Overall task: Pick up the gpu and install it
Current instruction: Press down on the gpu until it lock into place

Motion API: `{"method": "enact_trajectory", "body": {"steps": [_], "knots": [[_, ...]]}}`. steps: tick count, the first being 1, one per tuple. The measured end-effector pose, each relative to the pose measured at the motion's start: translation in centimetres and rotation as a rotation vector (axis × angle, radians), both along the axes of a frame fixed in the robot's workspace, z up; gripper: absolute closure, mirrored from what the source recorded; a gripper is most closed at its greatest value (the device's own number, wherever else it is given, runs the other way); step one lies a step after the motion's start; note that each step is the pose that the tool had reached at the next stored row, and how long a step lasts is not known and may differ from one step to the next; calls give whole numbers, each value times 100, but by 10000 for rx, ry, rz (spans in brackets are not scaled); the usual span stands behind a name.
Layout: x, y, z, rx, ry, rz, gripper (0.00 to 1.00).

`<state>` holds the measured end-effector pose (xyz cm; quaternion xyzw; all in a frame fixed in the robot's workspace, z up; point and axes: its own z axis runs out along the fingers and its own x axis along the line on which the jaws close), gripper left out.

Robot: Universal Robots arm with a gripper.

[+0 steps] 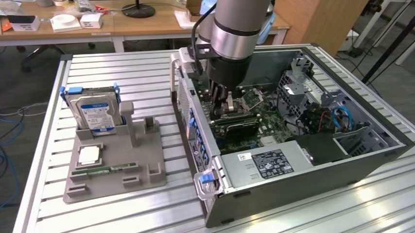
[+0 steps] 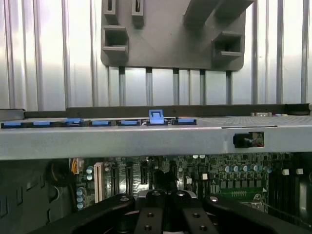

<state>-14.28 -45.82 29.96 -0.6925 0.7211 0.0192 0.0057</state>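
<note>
The open computer case (image 1: 363,160) sits nearest; inside it the gripper (image 1: 224,109) stands closed over the motherboard (image 1: 250,114), holding nothing visible.

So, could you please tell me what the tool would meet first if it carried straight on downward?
Most likely the motherboard inside the open computer case; the shut tool points down at it, though depth is unclear.

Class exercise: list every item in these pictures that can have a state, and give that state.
Computer case: lying on its side, open.
Gripper: shut, lowered inside the case over the motherboard.
Hard drive: standing upright in the grey holder.
Processor chip: lying flat on the holder.
Memory stick: standing on its long edge in the holder.
</note>
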Motion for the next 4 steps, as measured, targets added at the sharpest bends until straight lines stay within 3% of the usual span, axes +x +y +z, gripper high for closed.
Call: {"method": "enact_trajectory", "body": {"steps": [4], "knots": [[1,1,0,1,-1,1,89]]}}
